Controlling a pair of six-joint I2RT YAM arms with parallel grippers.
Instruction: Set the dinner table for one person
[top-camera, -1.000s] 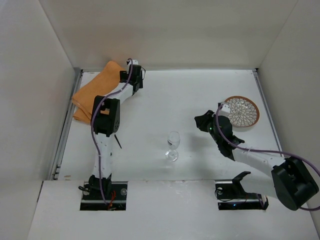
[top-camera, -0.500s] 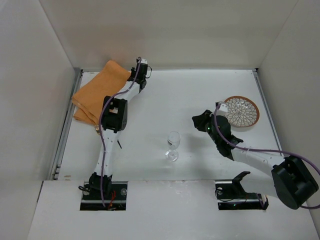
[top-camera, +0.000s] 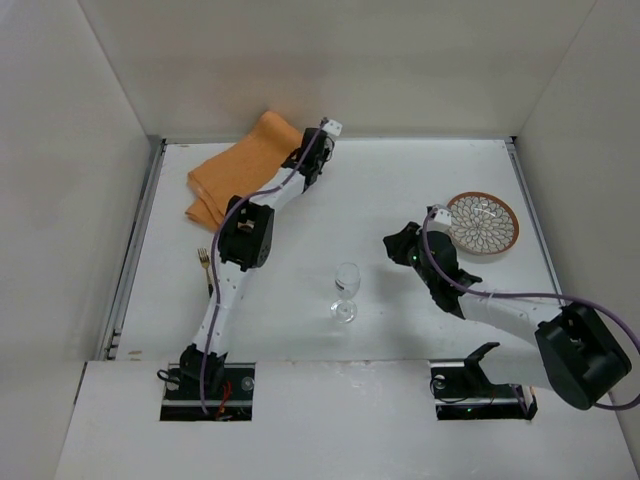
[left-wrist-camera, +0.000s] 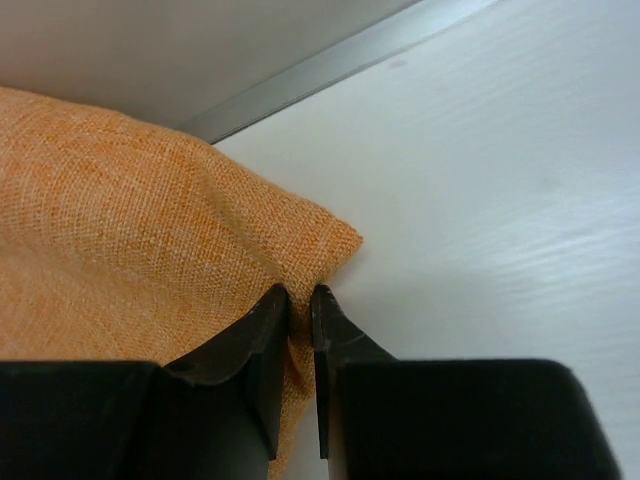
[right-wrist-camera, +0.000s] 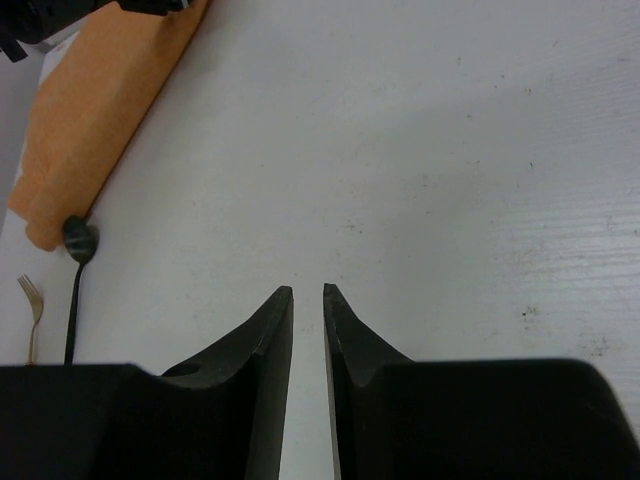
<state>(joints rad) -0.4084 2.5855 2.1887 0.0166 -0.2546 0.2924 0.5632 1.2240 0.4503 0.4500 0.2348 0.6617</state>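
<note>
left gripper (left-wrist-camera: 298, 305): pinching corner of orange cloth mat (left-wrist-camera: 120, 240) at far tabletop (top-camera: 400, 190) edge | right gripper (right-wrist-camera: 307, 295): nearly closed, grasping nothing, above bare tabletop

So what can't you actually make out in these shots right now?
- Black spoon: right wrist view, handle cut off by the gripper body; top view, hidden under the left arm.
- Gold fork: top view, handle runs under the left arm; tines too small to count.
- Orange cloth mat: left wrist view, cut off by the frame edge.
</note>
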